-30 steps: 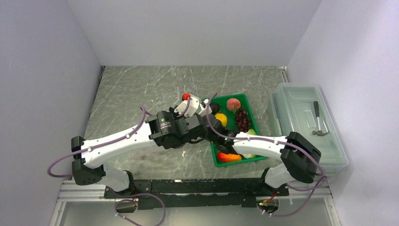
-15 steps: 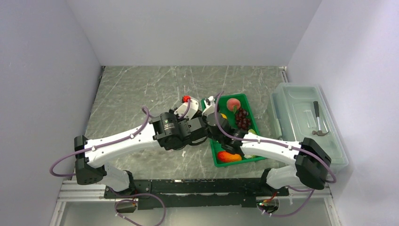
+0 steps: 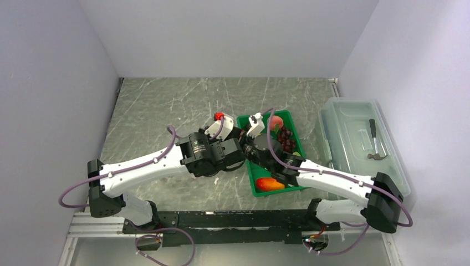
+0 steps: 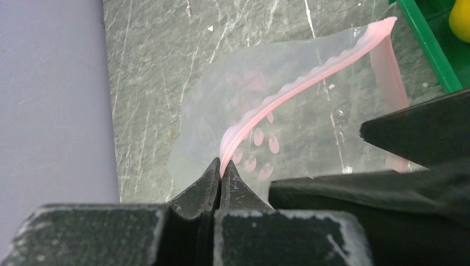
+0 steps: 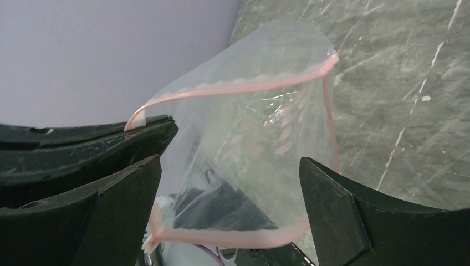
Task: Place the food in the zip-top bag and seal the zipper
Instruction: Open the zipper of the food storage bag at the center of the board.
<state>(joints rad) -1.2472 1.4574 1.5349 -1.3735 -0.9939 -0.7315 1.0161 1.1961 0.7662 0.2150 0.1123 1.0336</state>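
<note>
The clear zip-top bag (image 4: 288, 111) hangs above the table with its mouth open. My left gripper (image 4: 220, 169) is shut on one end of the pink zipper (image 4: 310, 80). My right gripper (image 5: 230, 210) is open, a finger (image 5: 343, 216) on either side of the bag's mouth (image 5: 260, 127), not touching the near zipper rim (image 5: 233, 238). In the top view the two grippers meet at the tray's left edge, left (image 3: 238, 148) and right (image 3: 250, 145). The green tray (image 3: 288, 188) holds the grapes (image 3: 285, 137), a pink-red fruit (image 3: 274, 122) and the red-orange oblong fruit (image 3: 270, 184). The lemon (image 4: 460, 19) shows in the left wrist view.
A large clear lidded box (image 3: 343, 119) with a grey hammer (image 3: 376, 144) on its lid stands at the right. The right arm lies across the tray's left half. Walls close the table on three sides.
My right arm has moved right and risen, bringing its open gripper up to the bag's mouth. My left gripper has kept its hold and barely moved.
</note>
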